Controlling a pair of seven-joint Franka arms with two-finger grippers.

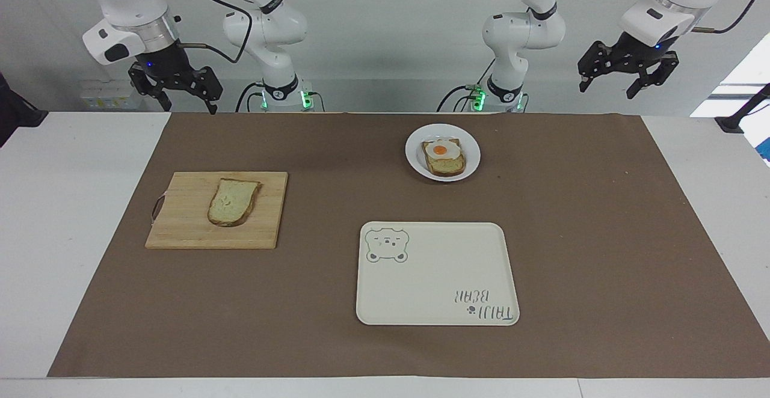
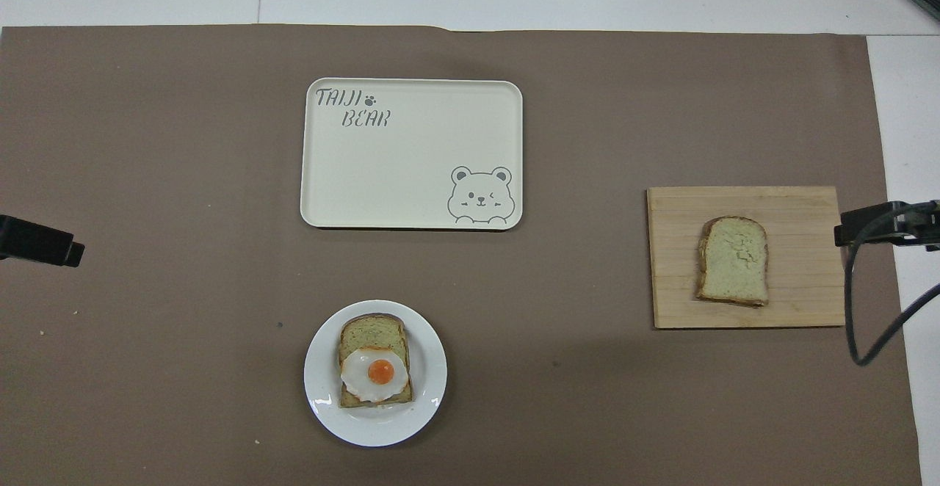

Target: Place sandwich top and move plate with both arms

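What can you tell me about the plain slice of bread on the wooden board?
The sandwich top is a pale slice with a brown crust and one rounded end. It lies flat on the wooden cutting board, toward the right arm's end of the table, rounded end pointing away from the robots. Only the board touches it; no gripper is near it.
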